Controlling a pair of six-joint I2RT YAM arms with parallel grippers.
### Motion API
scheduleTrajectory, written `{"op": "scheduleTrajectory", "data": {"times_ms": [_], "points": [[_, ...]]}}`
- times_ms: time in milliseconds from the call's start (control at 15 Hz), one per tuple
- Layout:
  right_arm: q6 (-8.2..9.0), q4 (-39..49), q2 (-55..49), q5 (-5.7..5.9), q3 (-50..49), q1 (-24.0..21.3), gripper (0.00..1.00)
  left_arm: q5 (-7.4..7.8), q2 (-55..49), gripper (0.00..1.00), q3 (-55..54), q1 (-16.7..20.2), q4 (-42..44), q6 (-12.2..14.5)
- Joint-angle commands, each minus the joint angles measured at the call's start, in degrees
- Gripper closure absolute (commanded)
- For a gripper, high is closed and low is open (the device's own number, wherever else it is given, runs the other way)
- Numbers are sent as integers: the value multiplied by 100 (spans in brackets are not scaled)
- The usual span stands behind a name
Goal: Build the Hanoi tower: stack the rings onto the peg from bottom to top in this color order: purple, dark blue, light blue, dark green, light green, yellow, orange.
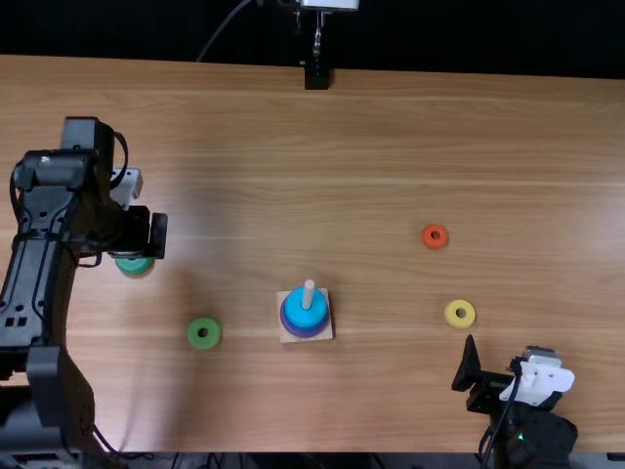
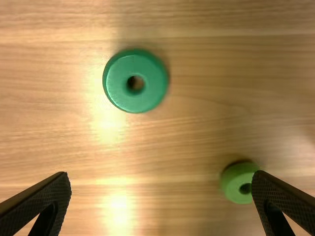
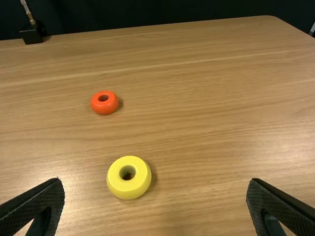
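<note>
Dark green ring [image 2: 118, 82] appears next; left tool [image 2: 161, 174], open, should centre over it before descending squarely; right tool [image 3: 155, 181] open.

Soft shadows and pale glare mark the table [image 2: 206, 118].

Light-blue ring [image 1: 295, 311] above purple ring [image 1: 306, 334] on pale round wooden peg [image 1: 309, 289]; light-green ring [image 1: 194, 333] left, dark-green ring [image 1: 135, 266] behind it; yellow ring [image 1: 450, 314] right, orange ring [image 1: 426, 235] behind that.

Steep top view over the table [image 1: 371, 156]; nearer wrist views, left downward, right aslant
</note>
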Motion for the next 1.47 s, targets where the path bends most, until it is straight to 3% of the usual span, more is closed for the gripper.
{"op": "scheduleTrajectory", "data": {"times_ms": [0,867,1400], "points": [[-6,-337,-69,60,-617,-49,0,-46,208,0,-75,84,19,58],[-6,-337,-69,60,-617,-49,0,-25,761,0,-831,242,1496,79],[-6,-337,-69,70,-608,-49,0,-25,902,0,-1095,251,1928,79]]}}
